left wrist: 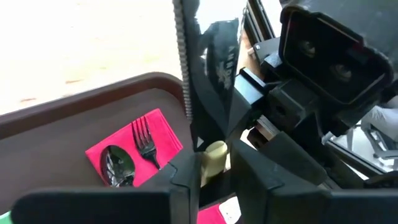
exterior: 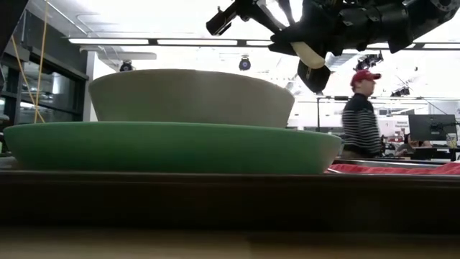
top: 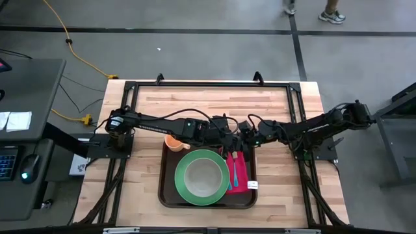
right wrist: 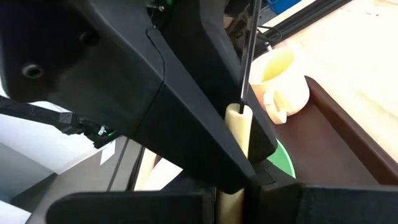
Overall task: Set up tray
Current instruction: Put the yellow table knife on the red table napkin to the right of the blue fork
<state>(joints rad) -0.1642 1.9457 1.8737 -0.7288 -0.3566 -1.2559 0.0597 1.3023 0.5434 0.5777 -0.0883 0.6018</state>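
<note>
Both grippers, left gripper and right gripper, meet over the tray, pinching a cream-handled utensil not yet laid beside plate, bowl, napkin, fork, spoon and cup.

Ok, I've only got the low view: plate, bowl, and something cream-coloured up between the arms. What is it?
Observer: A knife with a cream handle. The right end effector is shut on the handle.
Operator: Where's the left arm?
Observer: Its end effector meets the right one at that same knife, above the far edge of the tray.
Operator: What's on the red napkin?
Observer: A fork and a spoon lie side by side on the napkin, to the right of the green plate.
</note>
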